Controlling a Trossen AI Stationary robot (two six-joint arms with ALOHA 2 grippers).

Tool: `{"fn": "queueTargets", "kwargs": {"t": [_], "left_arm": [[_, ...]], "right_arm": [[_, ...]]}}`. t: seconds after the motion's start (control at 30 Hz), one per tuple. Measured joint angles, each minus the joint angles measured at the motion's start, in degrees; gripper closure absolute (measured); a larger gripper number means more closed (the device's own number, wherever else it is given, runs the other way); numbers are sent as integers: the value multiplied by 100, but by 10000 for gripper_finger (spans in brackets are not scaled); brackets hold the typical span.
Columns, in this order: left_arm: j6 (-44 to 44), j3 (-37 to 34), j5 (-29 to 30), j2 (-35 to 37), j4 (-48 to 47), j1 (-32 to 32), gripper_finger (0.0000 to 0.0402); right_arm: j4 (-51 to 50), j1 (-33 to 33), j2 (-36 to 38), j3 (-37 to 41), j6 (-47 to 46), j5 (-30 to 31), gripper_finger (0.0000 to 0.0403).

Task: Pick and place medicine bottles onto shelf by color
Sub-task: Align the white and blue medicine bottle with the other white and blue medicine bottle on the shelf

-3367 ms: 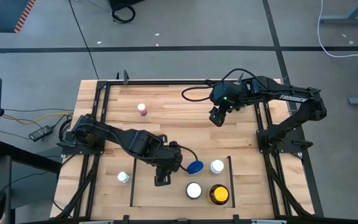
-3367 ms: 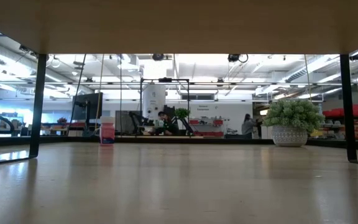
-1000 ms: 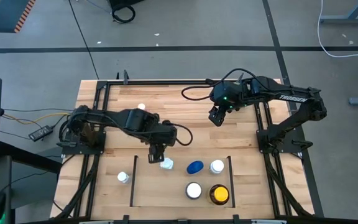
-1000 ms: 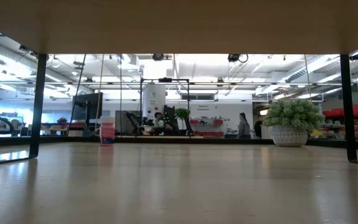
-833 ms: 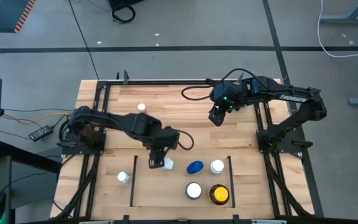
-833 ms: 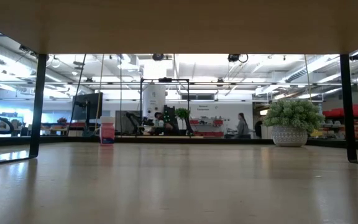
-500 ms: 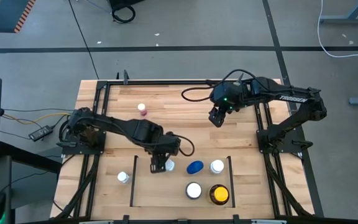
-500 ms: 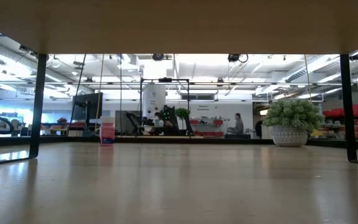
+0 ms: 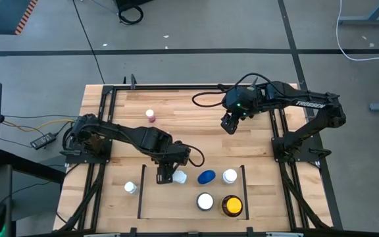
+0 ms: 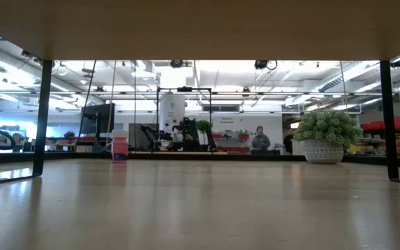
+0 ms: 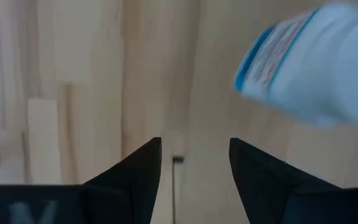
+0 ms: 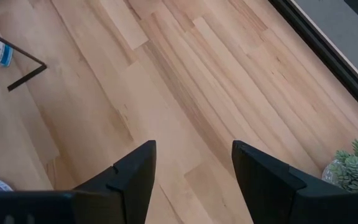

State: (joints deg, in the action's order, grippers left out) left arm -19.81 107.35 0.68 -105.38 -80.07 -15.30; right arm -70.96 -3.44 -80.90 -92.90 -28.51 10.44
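five bottles [image 9: 206,201] on shelf [image 9: 189,207], two [image 9: 150,115] outside

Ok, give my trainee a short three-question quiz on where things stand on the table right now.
1. True or false: the left gripper holds nothing between its fingers.
2. Which bottle stands on the table's far half? A) blue bottle B) reddish bottle C) amber bottle
3. Fill in: the right gripper hangs over bare ____.

Key: 1 true; 2 B; 3 wood.
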Motion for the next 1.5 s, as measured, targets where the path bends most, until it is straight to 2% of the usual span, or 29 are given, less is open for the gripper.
{"fn": "queueTargets", "kwargs": {"t": [0.2,0.43,0.77,1.07,1.17,1.33,1.5], "left_arm": [[-161,0,16,230,-411,10,209],[-1319,4,16,703,-925,-205,208],[-2044,0,407,963,-990,-1158,200],[-2859,-26,975,1645,-983,-1777,201],[-3127,-400,1035,2044,-988,-1981,202],[-3693,-1412,1044,2777,-955,-2443,198],[-3096,-1943,999,3096,-902,-2820,187]], "right_arm": [[0,-2,0,0,2,0,185],[5,-2,0,0,56,0,185],[17,50,0,0,212,0,185],[17,85,0,0,304,0,185],[17,135,0,0,274,0,185],[16,298,0,0,267,0,185],[13,398,0,0,33,61,185]]}}
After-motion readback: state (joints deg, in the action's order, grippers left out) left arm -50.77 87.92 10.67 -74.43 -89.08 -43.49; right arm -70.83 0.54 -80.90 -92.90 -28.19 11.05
